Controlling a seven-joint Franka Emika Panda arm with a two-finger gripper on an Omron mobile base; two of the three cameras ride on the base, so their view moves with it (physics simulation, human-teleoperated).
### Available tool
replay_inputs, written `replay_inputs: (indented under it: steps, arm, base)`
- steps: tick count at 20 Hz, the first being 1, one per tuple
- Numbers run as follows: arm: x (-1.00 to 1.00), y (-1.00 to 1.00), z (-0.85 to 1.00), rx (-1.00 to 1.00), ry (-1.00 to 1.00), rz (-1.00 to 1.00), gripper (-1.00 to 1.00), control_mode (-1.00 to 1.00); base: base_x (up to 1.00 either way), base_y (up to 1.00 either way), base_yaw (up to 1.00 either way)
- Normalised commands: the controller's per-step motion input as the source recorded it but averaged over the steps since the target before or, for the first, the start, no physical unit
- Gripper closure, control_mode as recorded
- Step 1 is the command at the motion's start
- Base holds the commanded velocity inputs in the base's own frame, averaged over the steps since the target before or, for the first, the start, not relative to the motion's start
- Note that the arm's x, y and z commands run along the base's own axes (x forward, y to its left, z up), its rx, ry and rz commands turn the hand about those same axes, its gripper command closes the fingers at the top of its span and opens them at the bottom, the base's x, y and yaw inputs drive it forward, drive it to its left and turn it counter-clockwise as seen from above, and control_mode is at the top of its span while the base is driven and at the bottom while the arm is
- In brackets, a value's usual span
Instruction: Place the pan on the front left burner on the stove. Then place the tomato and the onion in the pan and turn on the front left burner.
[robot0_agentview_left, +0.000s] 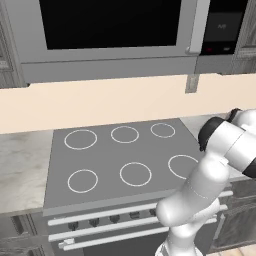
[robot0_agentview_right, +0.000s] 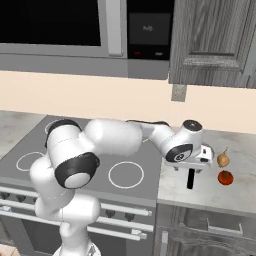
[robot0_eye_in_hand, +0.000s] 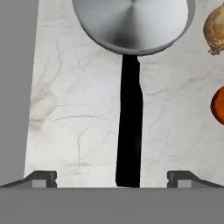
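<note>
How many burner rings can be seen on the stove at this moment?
6, all in the left base view of the stove: back left, back middle, back right, front left, front middle, and front right, partly behind the arm.

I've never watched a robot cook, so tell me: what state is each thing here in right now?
pan: empty, on the counter, handle toward the end effector
end effector: open, above the pan handle, holding nothing
onion: loose on the counter
tomato: loose on the counter
stove: bare
</note>
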Motion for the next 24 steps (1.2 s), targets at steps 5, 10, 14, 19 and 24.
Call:
replay_inputs:
  steps: [5,10,14,19,24]
  arm:
    - [0.14,-0.20,-0.01,0.00,0.00,0.00,-1.00,-1.00]
    - [0.08,-0.23,-0.06,0.00,0.00,0.00,-1.00,-1.00]
    - [0.01,-0.14,-0.18,0.00,0.00,0.00,-1.00,-1.00]
    - [0.00,0.00,-0.16,0.01,0.00,0.00,-1.00,-1.00]
    - [0.00,0.00,-0.15,0.02,0.00,0.00,-1.00,-1.00]
  base:
    - [0.00,0.00,0.00]
    - [0.00,0.00,0.00]
    - [0.00,0.00,0.00]
    - [0.00,0.00,0.00]
    - [0.00,0.00,0.00]
